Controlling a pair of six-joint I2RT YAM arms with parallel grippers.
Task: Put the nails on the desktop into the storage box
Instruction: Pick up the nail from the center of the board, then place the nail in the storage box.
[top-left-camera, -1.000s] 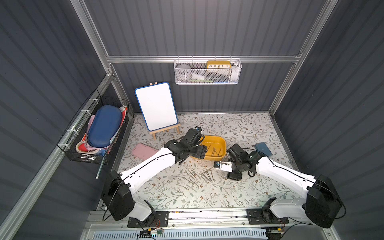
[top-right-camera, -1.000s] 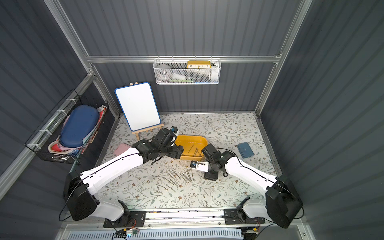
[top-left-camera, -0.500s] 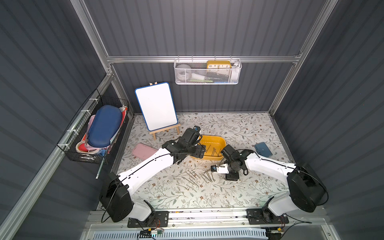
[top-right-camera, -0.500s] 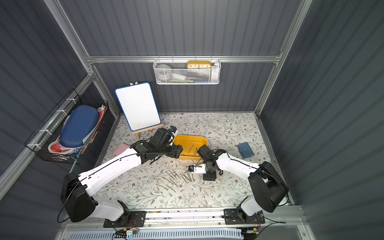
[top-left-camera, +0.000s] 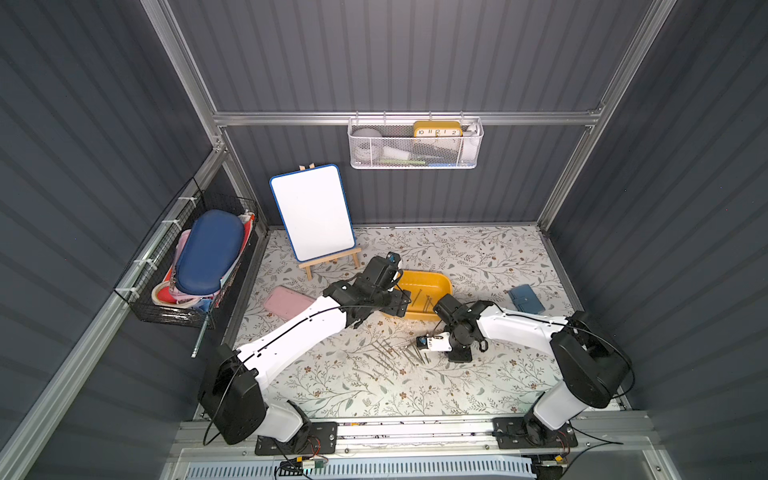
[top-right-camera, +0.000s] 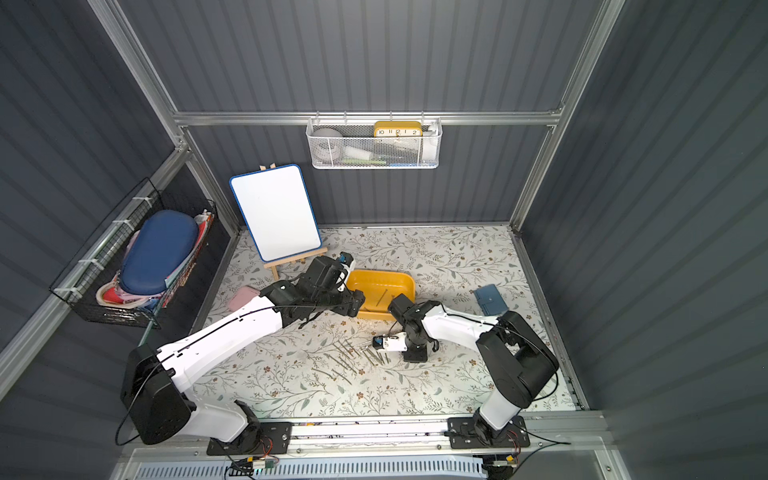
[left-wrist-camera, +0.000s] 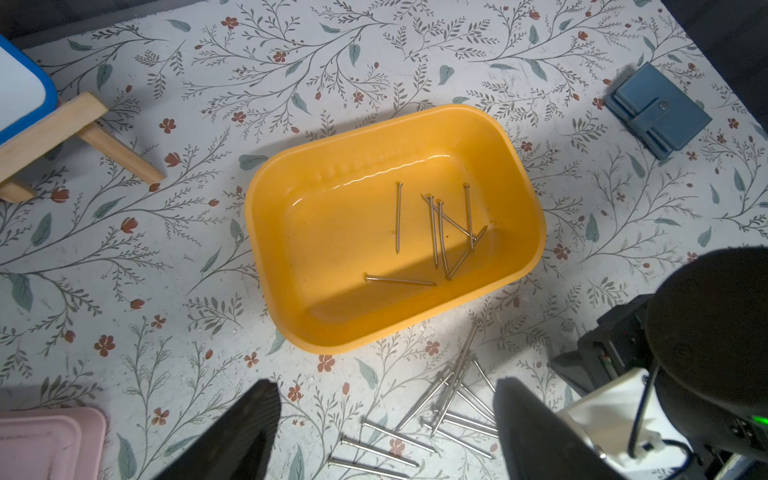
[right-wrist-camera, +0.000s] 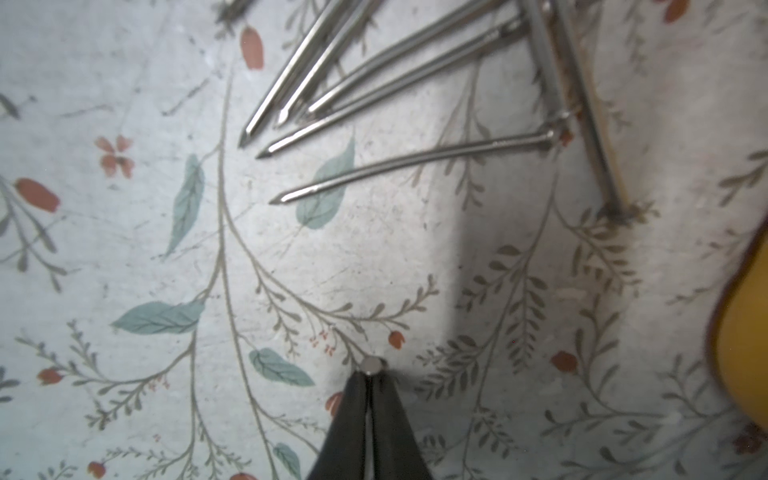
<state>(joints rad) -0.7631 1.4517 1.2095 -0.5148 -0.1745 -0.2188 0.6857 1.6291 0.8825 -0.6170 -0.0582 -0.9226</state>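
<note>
Nails: we see right gripper, open a second ago, now pinched on one nail; left gripper stays spread by storage box.

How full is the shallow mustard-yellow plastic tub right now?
Nearly empty: the shallow mustard-yellow tub holds only a handful of thin grey metal nails on its floor; many more lie on the floral desktop.

White arms, black joints, thin black cables
</note>
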